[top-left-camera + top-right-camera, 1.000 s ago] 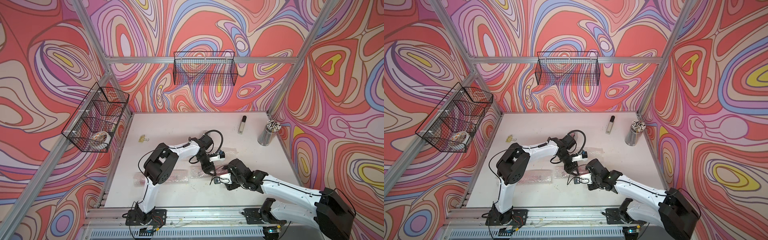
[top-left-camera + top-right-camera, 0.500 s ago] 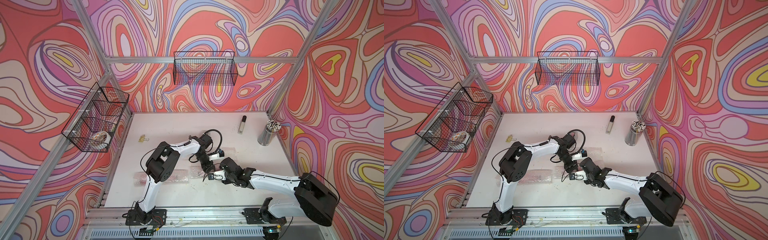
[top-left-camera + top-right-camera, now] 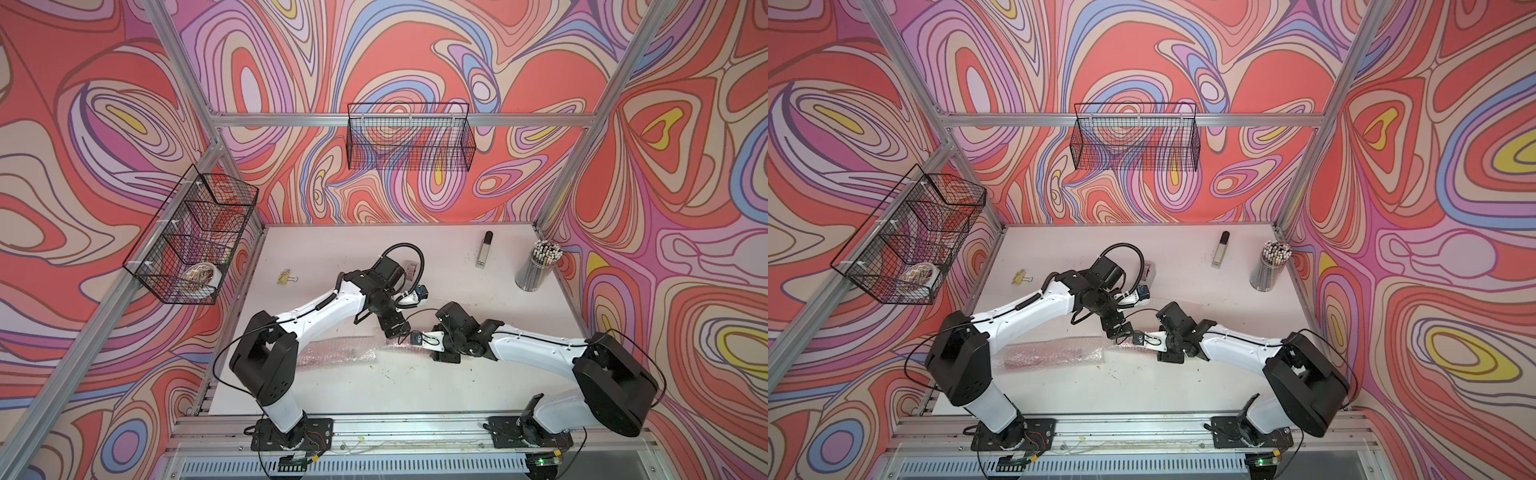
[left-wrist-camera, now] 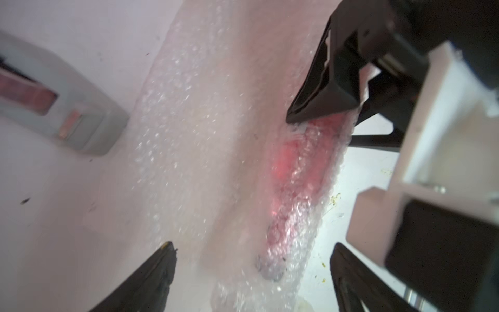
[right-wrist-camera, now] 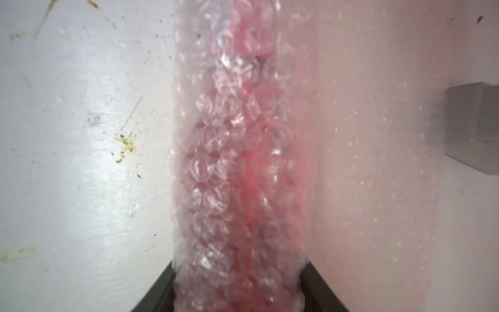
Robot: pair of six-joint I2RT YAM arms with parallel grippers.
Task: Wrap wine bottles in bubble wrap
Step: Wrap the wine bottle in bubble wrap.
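One wine bottle (image 5: 251, 173), pink-red, lies rolled in bubble wrap (image 5: 205, 167) with a loose flap spread on the table beside it. My right gripper (image 5: 237, 291) is shut on this roll's end; its dark fingers (image 4: 321, 91) show in the left wrist view. My left gripper (image 4: 253, 270) is open, its jaws wide on either side of the roll (image 4: 294, 173) near the dark cap, touching nothing. In both top views the two grippers meet at mid-table over this roll (image 3: 392, 341). A wrapped wine bottle (image 3: 336, 353) (image 3: 1050, 353) lies to the left.
A grey tape dispenser (image 3: 411, 270) (image 4: 56, 108) stands just behind the left wrist. At the back right are a silver-and-black bar (image 3: 484, 249) and a cup of pencils (image 3: 536, 266). A binder clip (image 3: 286, 276) lies at the left. Wire baskets (image 3: 409, 137) hang on the walls.
My left gripper has opened and let go of the roll. My right gripper has moved in towards the left one and closed on the roll.
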